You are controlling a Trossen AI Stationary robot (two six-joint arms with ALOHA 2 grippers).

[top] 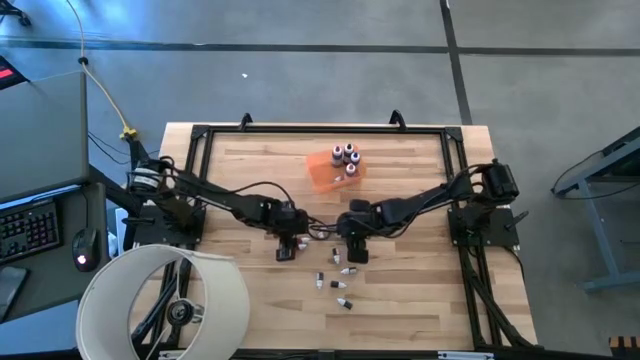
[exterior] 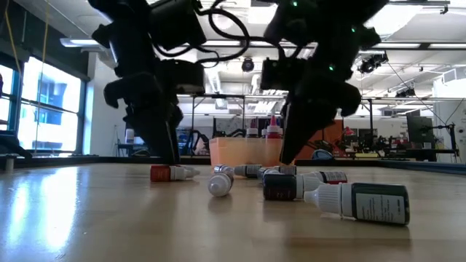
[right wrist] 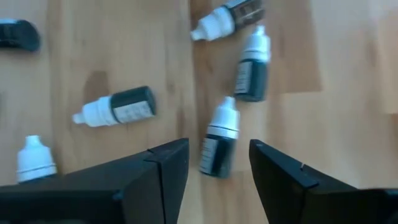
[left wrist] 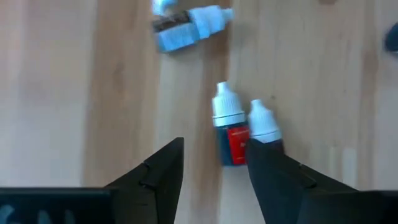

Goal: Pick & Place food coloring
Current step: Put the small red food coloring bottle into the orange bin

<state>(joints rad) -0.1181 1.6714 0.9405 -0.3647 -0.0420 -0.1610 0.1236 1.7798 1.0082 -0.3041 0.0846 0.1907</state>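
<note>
Several tiny food coloring bottles with white pointed caps lie on their sides on the wooden table, scattered around. A few more stand upright in the orange tray. My left gripper is open, pointing down over a red-labelled bottle; a second bottle lies half hidden behind one finger. My right gripper is open over a dark bottle that lies between its fingers. In the low view both grippers hang just above the table.
Other loose bottles lie near the right gripper and ahead of the left one. A dark bottle lies nearest the table's near edge. A white lampshade overlaps the table's near left corner.
</note>
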